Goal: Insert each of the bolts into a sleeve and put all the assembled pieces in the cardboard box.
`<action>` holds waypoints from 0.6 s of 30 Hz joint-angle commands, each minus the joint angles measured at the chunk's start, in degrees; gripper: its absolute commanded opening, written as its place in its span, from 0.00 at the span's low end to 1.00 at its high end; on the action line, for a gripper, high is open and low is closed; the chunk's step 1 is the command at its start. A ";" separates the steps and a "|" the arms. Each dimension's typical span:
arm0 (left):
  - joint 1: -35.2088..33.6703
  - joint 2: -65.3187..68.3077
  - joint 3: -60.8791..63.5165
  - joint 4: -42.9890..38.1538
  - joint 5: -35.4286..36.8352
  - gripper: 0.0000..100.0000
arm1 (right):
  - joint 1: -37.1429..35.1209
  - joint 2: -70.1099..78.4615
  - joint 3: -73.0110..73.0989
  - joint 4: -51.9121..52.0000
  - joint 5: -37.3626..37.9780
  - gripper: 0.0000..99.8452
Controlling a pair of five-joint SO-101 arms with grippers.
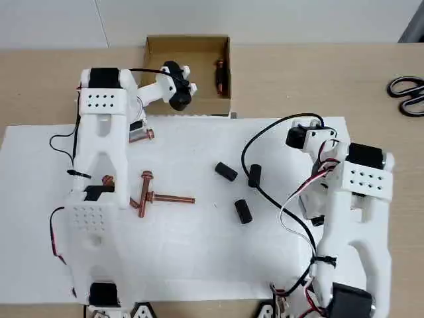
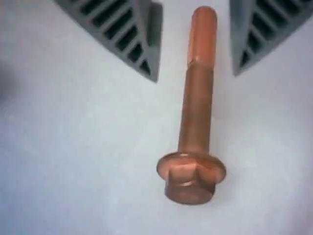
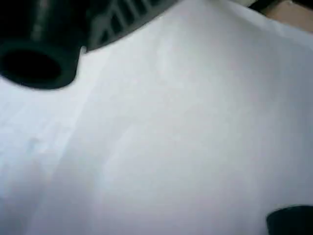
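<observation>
bolt: one bolt point(image 2: 195, 122) flat on white sheet point(image 1: 199, 258), shank tip between left hand's fingers point(image 2: 132, 44), no contact
left hand point(image 2: 194, 76): released, low over sheet, just in front of cardboard box point(image 1: 150, 66)
other bolts point(image 1: 144, 193): two touching in an L, mid-left of sheet
boxed bolt point(image 1: 220, 76): inside box, at its right wall
sleeves point(image 1: 226, 171): three, loose on sheet between arms
right hand point(image 1: 315, 215): near sheet's right edge, another sleeve point(image 3: 36, 63) close by; released or clenched, cannot tell
scissors point(image 1: 407, 95): tabletop point(image 1: 298, 79), far right

The left gripper point(image 2: 195, 73) has both fingers point(image 2: 127, 39) cut off by the frame edge. Back along its arm point(image 1: 99, 152), a bolt point(image 1: 107, 179) is half hidden under it. A blurred sleeve point(image 3: 39, 63) and a farther sleeve point(image 3: 291, 220) are cropped.
</observation>
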 commanded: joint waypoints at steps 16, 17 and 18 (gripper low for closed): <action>-0.35 13.63 -9.71 -1.58 -0.09 0.10 | 0.57 -2.07 -0.44 -0.31 0.09 0.01; -0.35 14.33 -9.71 -1.67 -0.09 0.10 | 0.57 -2.07 -0.44 -0.40 0.09 0.01; -0.35 14.86 -9.80 -1.67 -0.09 0.10 | 0.57 -2.07 -0.44 -0.40 0.09 0.01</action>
